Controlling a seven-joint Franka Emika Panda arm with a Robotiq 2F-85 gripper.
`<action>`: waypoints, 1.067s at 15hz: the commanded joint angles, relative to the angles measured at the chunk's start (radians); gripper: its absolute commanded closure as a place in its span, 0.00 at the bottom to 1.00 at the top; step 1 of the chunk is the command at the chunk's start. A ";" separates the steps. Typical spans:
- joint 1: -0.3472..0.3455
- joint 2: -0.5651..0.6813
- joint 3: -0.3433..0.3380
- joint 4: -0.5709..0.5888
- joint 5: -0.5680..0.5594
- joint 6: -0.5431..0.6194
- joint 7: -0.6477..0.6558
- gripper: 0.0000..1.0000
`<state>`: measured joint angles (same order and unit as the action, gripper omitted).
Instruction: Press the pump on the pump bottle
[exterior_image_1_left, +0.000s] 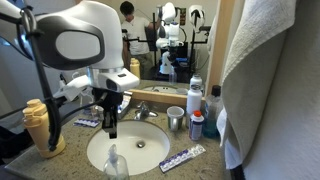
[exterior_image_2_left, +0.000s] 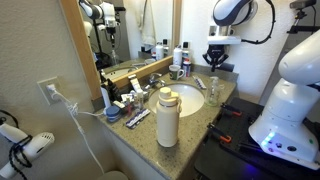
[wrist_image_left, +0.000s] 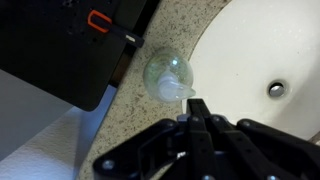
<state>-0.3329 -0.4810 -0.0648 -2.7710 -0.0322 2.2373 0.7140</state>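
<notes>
The pump bottle (wrist_image_left: 166, 72) is small and clear. It stands on the speckled counter at the sink's rim. In the wrist view I look down on it, with its pale pump (wrist_image_left: 176, 91) at the near side. My gripper (wrist_image_left: 196, 104) is shut and empty, its fingertips right beside the pump nozzle. They do not touch it. In an exterior view the gripper (exterior_image_1_left: 110, 128) hangs above the bottle (exterior_image_1_left: 116, 162) at the front of the sink. In an exterior view the gripper (exterior_image_2_left: 216, 68) is over the bottle (exterior_image_2_left: 213, 90).
A large mustard-yellow bottle (exterior_image_2_left: 167, 117) stands on the counter and also shows in an exterior view (exterior_image_1_left: 38, 125). The white sink basin (wrist_image_left: 250, 55), a faucet (exterior_image_1_left: 143, 110), a white cup (exterior_image_1_left: 176, 119), a blue bottle (exterior_image_1_left: 197, 124) and a toothpaste tube (exterior_image_1_left: 183, 157) are nearby. A grey towel (exterior_image_1_left: 265, 70) hangs at the side.
</notes>
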 joint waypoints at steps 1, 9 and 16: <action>-0.008 -0.006 0.005 0.002 0.001 -0.005 0.019 1.00; -0.031 0.027 -0.040 -0.001 0.024 -0.007 -0.003 1.00; -0.026 0.087 -0.075 -0.002 0.050 0.002 -0.006 1.00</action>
<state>-0.3595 -0.4161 -0.1346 -2.7738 -0.0097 2.2370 0.7139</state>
